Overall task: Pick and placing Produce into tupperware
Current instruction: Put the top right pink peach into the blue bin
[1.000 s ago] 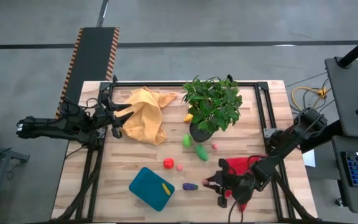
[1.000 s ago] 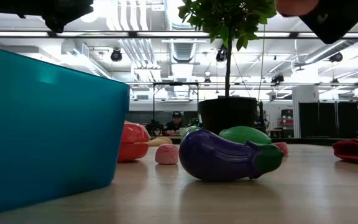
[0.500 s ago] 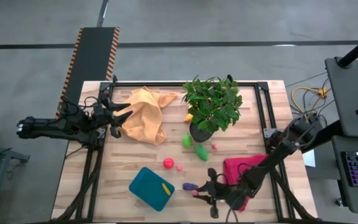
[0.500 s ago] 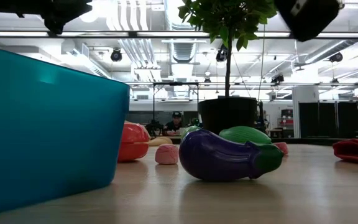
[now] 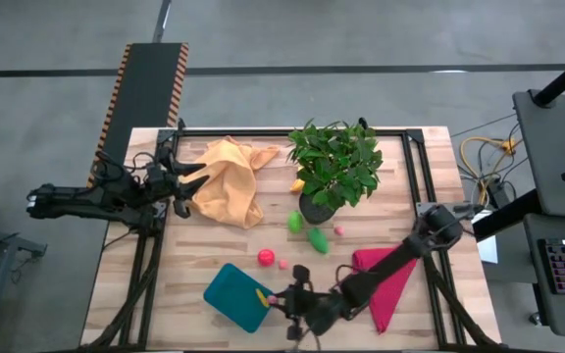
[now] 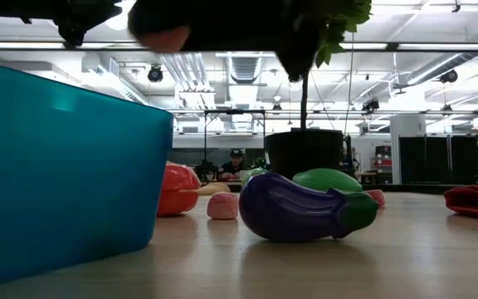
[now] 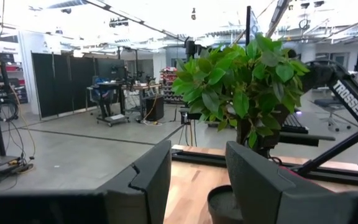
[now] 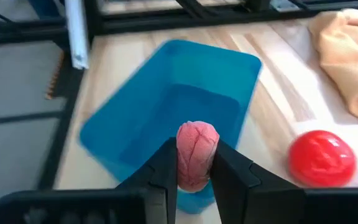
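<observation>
Right end effector [image 8: 194, 177]: clamped on pink produce [image 8: 197, 152] above tupperware [image 8: 166, 99]; advisable to centre over tub before release.

In the low view the teal-green rectangular plastic tub [image 6: 65, 166] is cut off at the left edge, and a dark blurred arm [image 6: 222, 25] hides the leafy potted plant's [image 6: 305, 149] crown.
</observation>
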